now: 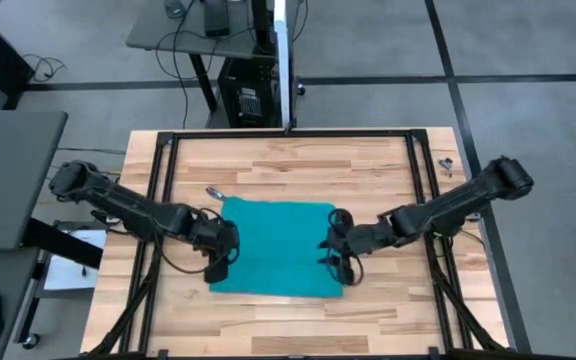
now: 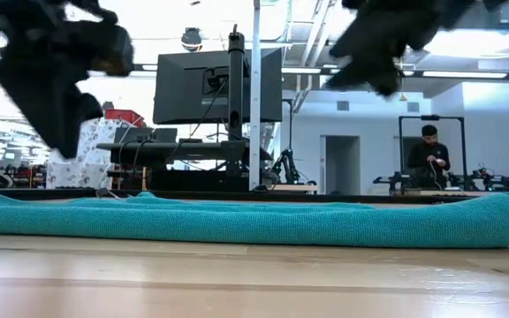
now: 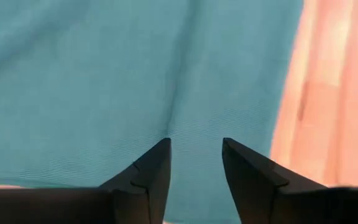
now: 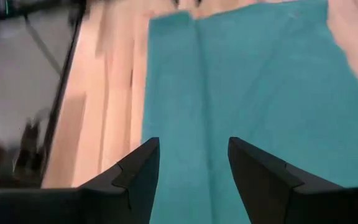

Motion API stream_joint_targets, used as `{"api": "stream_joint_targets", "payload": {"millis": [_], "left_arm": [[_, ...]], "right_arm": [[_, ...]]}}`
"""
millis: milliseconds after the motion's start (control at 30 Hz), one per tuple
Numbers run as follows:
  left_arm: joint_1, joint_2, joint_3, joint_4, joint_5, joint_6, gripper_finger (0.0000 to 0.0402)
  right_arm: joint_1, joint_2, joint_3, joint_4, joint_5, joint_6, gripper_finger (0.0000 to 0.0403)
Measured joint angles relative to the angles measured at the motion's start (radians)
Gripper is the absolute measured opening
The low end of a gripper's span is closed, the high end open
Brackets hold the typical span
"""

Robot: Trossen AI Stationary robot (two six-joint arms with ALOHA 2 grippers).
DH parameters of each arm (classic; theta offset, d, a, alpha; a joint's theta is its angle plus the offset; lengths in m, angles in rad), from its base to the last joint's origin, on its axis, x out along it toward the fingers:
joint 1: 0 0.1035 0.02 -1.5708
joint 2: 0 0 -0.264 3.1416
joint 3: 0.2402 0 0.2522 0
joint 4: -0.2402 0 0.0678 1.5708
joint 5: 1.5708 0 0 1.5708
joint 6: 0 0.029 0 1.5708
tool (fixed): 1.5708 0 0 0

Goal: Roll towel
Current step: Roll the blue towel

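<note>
The teal towel (image 1: 276, 248) lies spread on the wooden table, between my two arms. In the low view it is a long low band (image 2: 237, 221) with a thicker rounded end (image 2: 502, 221) at the right. My left gripper (image 1: 220, 262) hangs over the towel's left edge, open, with nothing between its fingers (image 3: 196, 144). My right gripper (image 1: 336, 258) hangs over the towel's right edge, also open and empty (image 4: 193, 144). In the low view both grippers are well above the cloth, the left (image 2: 56, 79) and the right (image 2: 378, 53).
A black frame (image 1: 288, 134) runs along the table's far and side edges. A small metal item (image 1: 214, 191) lies just beyond the towel's far left corner, and another small item (image 1: 446, 163) is at the far right. A person (image 2: 429, 155) stands in the room behind.
</note>
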Motion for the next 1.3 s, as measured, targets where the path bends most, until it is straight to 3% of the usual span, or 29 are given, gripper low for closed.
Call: {"api": "stream_joint_targets", "payload": {"millis": [100,200,367,567,833,1000,1300], "left_arm": [[-0.021,-0.006,0.066,-0.047,0.003,0.080,0.0159],[-0.089,0.008,0.107,-0.064,-0.040,0.100,0.0170],[-0.236,0.085,0.148,-0.070,-0.179,0.049,0.0169],[-0.361,0.248,0.211,-0.068,-0.206,-0.107,0.0167],[-0.464,0.454,0.314,-0.073,-0.266,-0.168,0.0167],[-0.483,0.511,0.324,-0.099,-0.403,-0.246,0.0167],[-0.491,0.585,0.326,-0.137,-0.423,-0.278,0.0166]], "right_arm": [[0.043,0.029,0.118,-0.221,0.008,-0.094,0.0184],[0.127,0.102,0.188,-0.335,0.088,-0.099,0.0184],[0.294,0.261,0.223,-0.304,0.250,-0.041,0.0184],[0.430,0.466,0.276,-0.284,0.444,-0.012,0.0184],[0.458,0.636,0.326,-0.294,0.485,0.103,0.0184],[0.433,0.640,0.327,-0.317,0.526,0.145,0.0184],[0.419,0.640,0.326,-0.324,0.523,0.150,0.0184]]}}
